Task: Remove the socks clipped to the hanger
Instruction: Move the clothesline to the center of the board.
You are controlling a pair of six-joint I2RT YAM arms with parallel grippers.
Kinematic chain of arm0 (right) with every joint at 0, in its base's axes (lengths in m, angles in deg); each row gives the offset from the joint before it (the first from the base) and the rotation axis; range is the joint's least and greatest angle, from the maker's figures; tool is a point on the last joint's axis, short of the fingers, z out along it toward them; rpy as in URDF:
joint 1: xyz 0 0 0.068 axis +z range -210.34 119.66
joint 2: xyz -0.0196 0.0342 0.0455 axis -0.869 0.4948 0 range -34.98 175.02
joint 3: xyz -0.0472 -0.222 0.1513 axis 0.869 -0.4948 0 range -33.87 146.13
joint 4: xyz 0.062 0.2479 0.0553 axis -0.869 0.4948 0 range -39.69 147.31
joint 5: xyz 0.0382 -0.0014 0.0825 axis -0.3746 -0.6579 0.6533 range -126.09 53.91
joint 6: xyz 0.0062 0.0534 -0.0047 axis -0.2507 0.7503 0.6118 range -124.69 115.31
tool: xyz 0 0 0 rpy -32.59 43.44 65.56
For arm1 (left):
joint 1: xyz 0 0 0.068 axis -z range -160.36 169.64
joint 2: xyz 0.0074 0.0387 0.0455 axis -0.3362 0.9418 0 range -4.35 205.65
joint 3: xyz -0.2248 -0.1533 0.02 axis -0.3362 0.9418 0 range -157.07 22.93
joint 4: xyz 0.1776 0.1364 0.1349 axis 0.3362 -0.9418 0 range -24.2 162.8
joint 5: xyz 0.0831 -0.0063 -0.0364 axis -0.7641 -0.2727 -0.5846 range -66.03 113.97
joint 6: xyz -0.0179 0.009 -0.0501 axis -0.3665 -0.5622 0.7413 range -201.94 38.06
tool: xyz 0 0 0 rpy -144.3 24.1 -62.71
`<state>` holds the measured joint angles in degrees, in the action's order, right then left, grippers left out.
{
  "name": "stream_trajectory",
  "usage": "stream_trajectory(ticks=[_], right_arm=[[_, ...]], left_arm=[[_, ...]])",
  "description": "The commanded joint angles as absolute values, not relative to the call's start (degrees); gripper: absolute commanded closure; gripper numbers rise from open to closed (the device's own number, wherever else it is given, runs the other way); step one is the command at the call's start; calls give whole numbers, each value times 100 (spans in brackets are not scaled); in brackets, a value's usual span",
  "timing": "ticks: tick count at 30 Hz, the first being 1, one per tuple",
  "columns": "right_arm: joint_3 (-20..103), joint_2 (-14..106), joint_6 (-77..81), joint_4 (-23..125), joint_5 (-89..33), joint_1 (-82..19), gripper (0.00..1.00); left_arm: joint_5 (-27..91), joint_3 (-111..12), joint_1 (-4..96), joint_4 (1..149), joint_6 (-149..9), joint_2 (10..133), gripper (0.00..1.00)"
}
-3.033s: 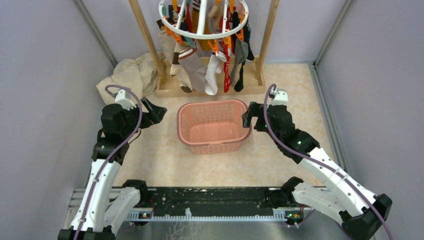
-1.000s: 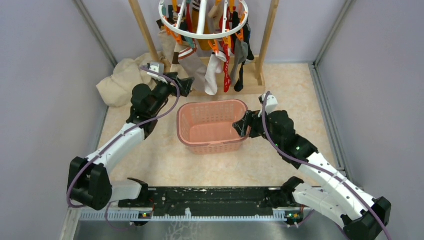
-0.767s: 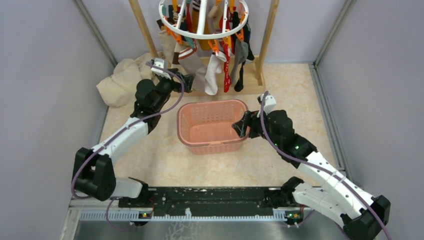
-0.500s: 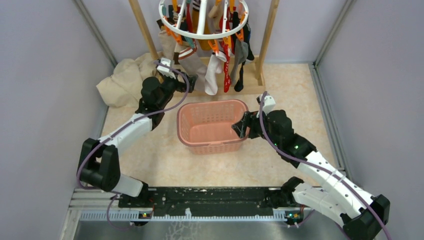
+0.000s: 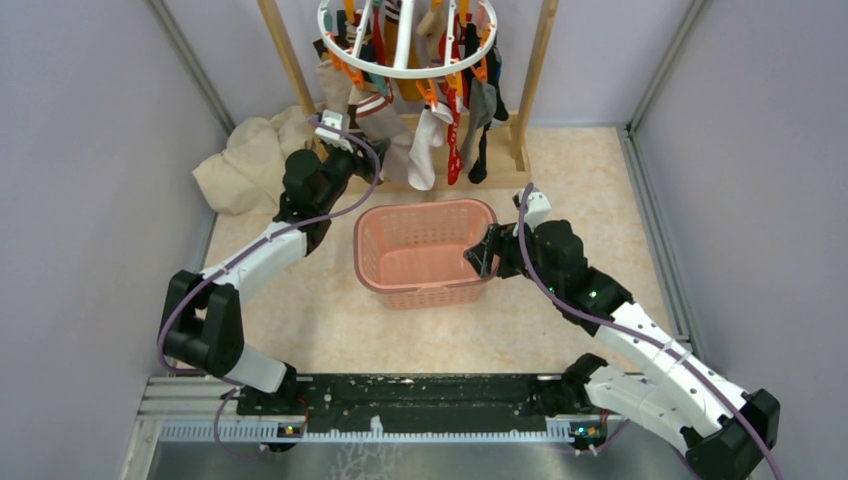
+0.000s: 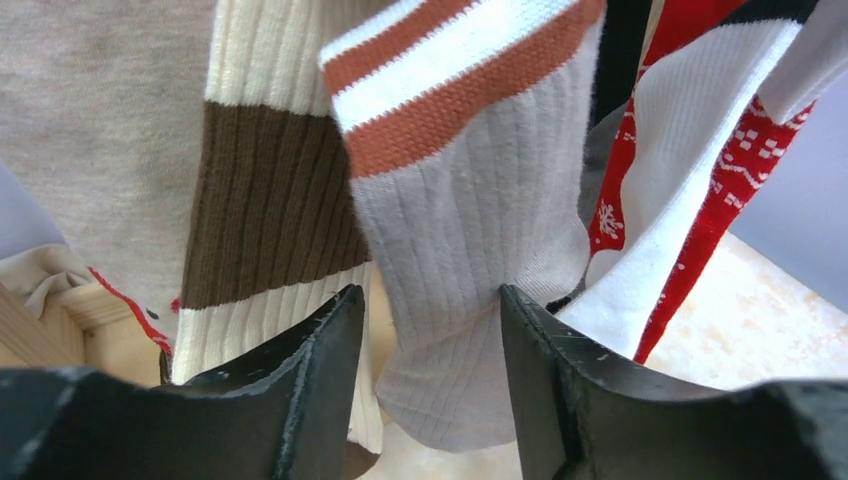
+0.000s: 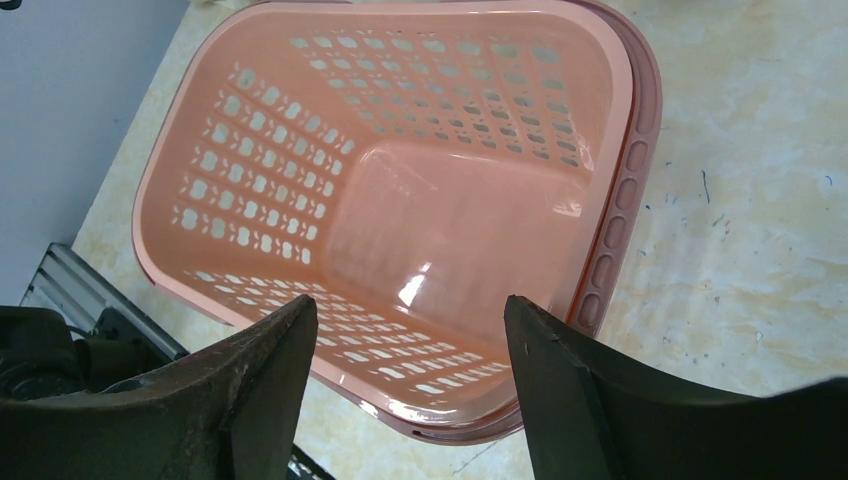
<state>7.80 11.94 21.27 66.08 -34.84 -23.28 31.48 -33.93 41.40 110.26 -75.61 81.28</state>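
The white ring hanger [image 5: 404,71] with orange and teal clips hangs at the back, with several socks [image 5: 428,150] clipped round it. My left gripper [image 5: 371,151] is open at the lower left socks. In the left wrist view [image 6: 430,330] its jaws stand either side of the foot of a grey ribbed sock [image 6: 465,230] with orange and white bands. The right finger touches that sock's edge. A cream and brown sock [image 6: 265,220] hangs to its left, and red and white socks [image 6: 690,200] to its right. My right gripper [image 5: 479,256] is open and empty over the basket's right rim, as its wrist view [image 7: 410,330] shows.
A pink slotted basket [image 5: 372,276] stands on the floor in the middle, with nothing in it [image 7: 620,200]. The wooden rail frame [image 5: 288,70] holds the hanger. A beige cloth heap [image 5: 245,158] lies at the back left. Grey walls close in on both sides.
My left arm has reached forward and to the right, from beside the cloth heap up to the hanging socks. My right gripper has shifted slightly left over the basket rim.
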Motion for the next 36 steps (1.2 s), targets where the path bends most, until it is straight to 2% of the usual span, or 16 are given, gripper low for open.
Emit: stream_trajectory(ticks=[1, 7, 16, 17, 20, 24, 28, 31, 33, 36], right_arm=[[981, 1146, 2036, 6411, -3451, -2334, 31], [998, 1122, 2054, 6404, -3418, -2334, 31], [1229, 1260, 2027, 6402, -3399, -2334, 31], [1347, 1354, 2002, 6436, -3398, -2334, 31], [1833, 1710, 1874, 6526, -3429, -2303, 33], [2526, 2263, 1590, 6569, -3781, -1992, 33], [3254, 3023, 1353, 6499, -4035, -1627, 34], [3619, 3476, 1349, 6222, -4019, -1570, 44], [3804, 3752, 1363, 6042, -4177, -1569, 47], [4047, 4033, 1247, 5898, -4653, -1580, 46]], left_arm=[[3325, -3602, 4164, 11216, -7545, 8037, 45], [3284, -3499, 4168, 11099, -7520, 7763, 57], [3276, -3309, 4170, 10761, -7483, 7170, 60], [3174, -3320, 4167, 10530, -7504, 7104, 57], [2683, -3243, 4162, 9988, -7513, 6783, 37], [2035, -3026, 4162, 9293, -7391, 6209, 26], [1637, -3018, 4164, 8549, -7257, 5788, 22], [1434, -3099, 4154, 8041, -7074, 5607, 22], [1385, -3169, 4159, 7776, -6992, 5561, 21], [1115, -3166, 4146, 7632, -6987, 5593, 18]])
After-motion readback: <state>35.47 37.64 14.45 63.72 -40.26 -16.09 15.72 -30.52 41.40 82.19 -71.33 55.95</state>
